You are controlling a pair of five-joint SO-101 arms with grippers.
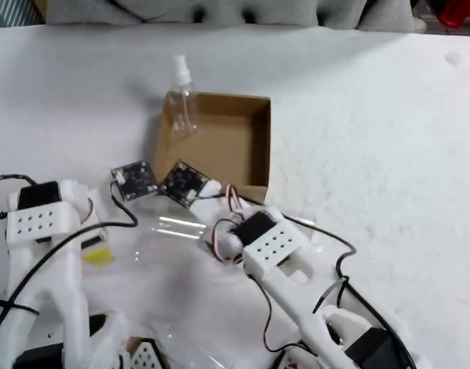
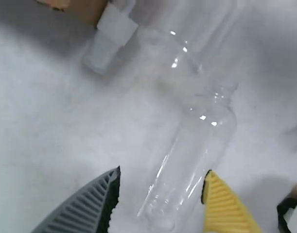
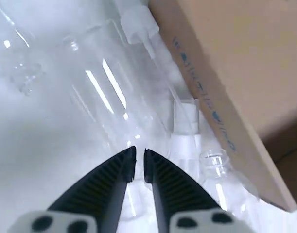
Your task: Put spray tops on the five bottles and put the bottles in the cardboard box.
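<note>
Table (image 1: 388,115), draped in white, carries everything else. Near its middle sits the cardboard box (image 1: 227,146), open at the top, brown inside; its outer wall (image 3: 226,73) runs close along the right wrist view.

Two white arms come in from the near edge. The left arm (image 1: 38,219) stands on the left of the high view, and the right arm (image 1: 277,246) reaches in slantwise toward the box's near wall.

The left gripper (image 2: 161,179) hangs low over the table with its grey finger and yellow finger spread wide apart. A clear bottle (image 2: 197,150) lies on the cloth between them, its neck bare, and I cannot tell if either finger touches it.

The right gripper (image 3: 139,156) has its black fingers drawn together to a thin slit, with nothing seen between them. It hovers over several clear bottles (image 3: 104,87) lying side by side just beside the box wall.

One capped bottle (image 1: 181,104) stands upright at the box's far left corner; whether it is inside or just outside is unclear.

A loose white spray top (image 3: 184,133) lies among the bottles near the box, next to an open bottle neck (image 3: 215,160)
</note>
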